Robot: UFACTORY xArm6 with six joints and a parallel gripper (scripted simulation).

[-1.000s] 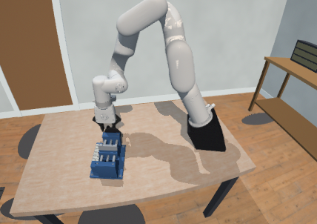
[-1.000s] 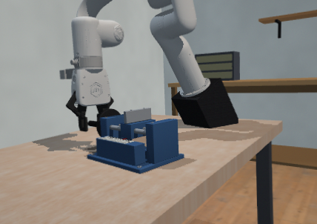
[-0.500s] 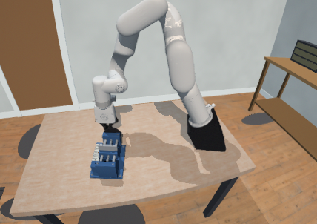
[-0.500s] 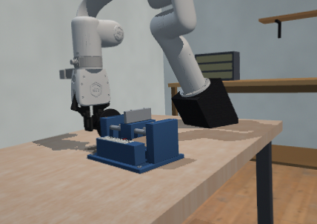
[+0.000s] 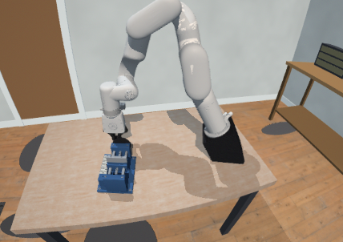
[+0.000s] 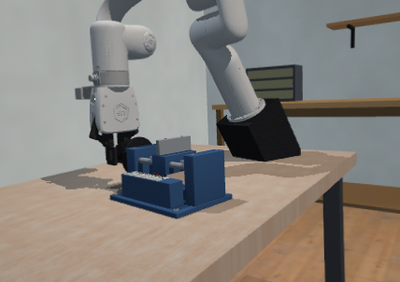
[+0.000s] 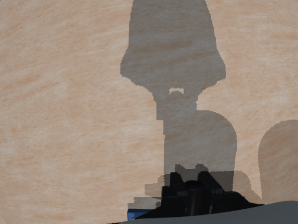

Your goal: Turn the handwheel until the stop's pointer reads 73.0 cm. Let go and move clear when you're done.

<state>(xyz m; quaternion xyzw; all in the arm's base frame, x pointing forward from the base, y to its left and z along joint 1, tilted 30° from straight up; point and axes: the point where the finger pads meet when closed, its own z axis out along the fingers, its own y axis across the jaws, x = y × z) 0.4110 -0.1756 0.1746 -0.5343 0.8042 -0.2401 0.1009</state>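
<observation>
A blue fixture [image 5: 117, 169] with grey rails and a sliding stop stands on the wooden table; it also shows in the exterior view [image 6: 174, 179]. A scale strip with a small red pointer [image 6: 159, 175] runs along its near side. The dark handwheel [image 6: 136, 146] sits at the fixture's far end. My gripper [image 6: 117, 155] points straight down at that end and is shut on the handwheel; it also shows in the top view [image 5: 117, 137]. In the wrist view only the dark fingers, a sliver of the blue fixture and the arm's shadow on the table show.
The arm's black base [image 5: 223, 142] stands at the table's right rear. A wooden shelf [image 5: 316, 100] with a dark box [image 5: 331, 59] stands off to the right, away from the table.
</observation>
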